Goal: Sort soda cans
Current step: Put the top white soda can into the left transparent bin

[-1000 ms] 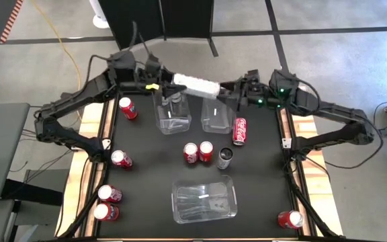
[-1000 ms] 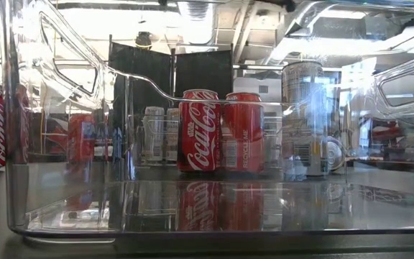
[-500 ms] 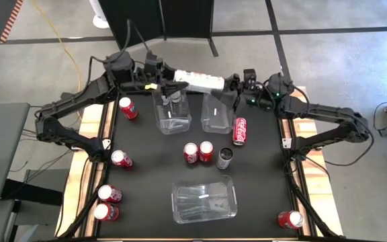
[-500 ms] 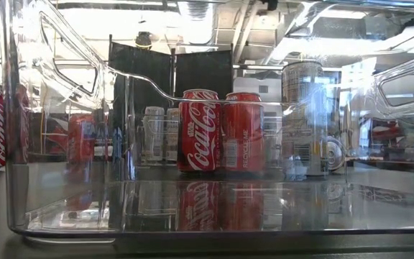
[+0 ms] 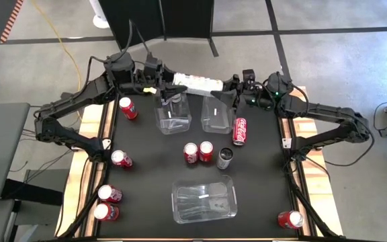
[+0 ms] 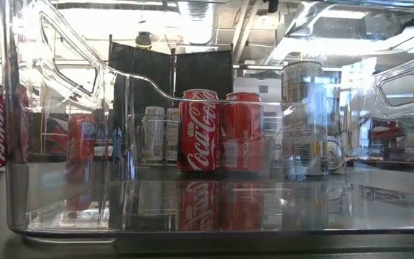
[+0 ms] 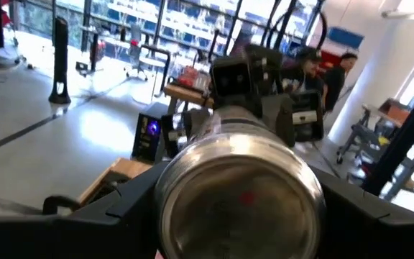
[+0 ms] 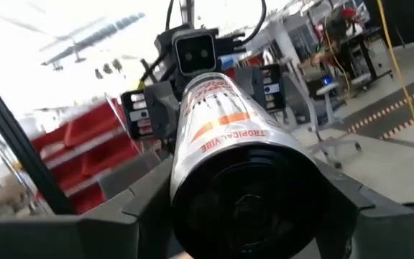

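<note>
Spanning the gap between both arms above the far bins, a white can lies level in the air — the left gripper has its fingers opening around one end, the right gripper has its fingers closing around the other, though how firmly they grip I cannot tell. Below it stand two clear bins at the far middle of the black worktop — a red can lies beside the right one, two upright red cans and a grey can sit at centre, a third bin lies nearer, and more red cans stand along the left edge and the near right corner.
</note>
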Robot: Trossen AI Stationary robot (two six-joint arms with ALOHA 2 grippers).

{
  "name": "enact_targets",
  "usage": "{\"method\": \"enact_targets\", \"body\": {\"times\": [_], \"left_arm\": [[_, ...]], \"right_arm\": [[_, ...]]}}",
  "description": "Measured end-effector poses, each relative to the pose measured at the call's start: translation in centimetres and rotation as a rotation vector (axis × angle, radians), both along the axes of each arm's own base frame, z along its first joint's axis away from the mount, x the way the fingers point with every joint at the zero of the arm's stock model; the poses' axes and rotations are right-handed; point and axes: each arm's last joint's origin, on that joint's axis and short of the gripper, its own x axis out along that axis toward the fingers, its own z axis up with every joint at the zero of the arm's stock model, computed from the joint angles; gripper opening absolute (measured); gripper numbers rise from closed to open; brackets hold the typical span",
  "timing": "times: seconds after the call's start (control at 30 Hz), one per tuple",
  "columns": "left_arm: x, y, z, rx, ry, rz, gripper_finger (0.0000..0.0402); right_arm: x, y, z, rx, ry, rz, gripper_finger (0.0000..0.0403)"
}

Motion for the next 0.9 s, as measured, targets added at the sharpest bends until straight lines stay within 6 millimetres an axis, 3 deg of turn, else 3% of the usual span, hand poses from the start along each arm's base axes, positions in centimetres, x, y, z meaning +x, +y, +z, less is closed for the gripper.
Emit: {"method": "enact_targets", "body": {"times": [0.27, 0.43, 0.7, 0.9], "left_arm": [[-0.8, -0.6, -2.7, -0.023, 0.288, -0.066, 0.0305], [-0.7, -0.7, -3.4, -0.022, 0.353, -0.058, 0.0330], [5.0, -2.0, -6.6, -0.031, 0.400, -0.104, 0.0347], [6.1, -2.8, -8.3, -0.037, 0.502, -0.135, 0.0348]], "right_arm": [[-1.1, -0.2, 2.2, -0.117, 0.331, 0.032, 0.0250], [-1.2, -0.5, 3.3, -0.197, 0.545, 0.049, 0.0250], [3.2, -0.8, 1.4, -0.200, 0.843, 0.146, 0.0252], [6.2, 0.0, 0.4, -0.215, 0.900, 0.208, 0.0253]]}}
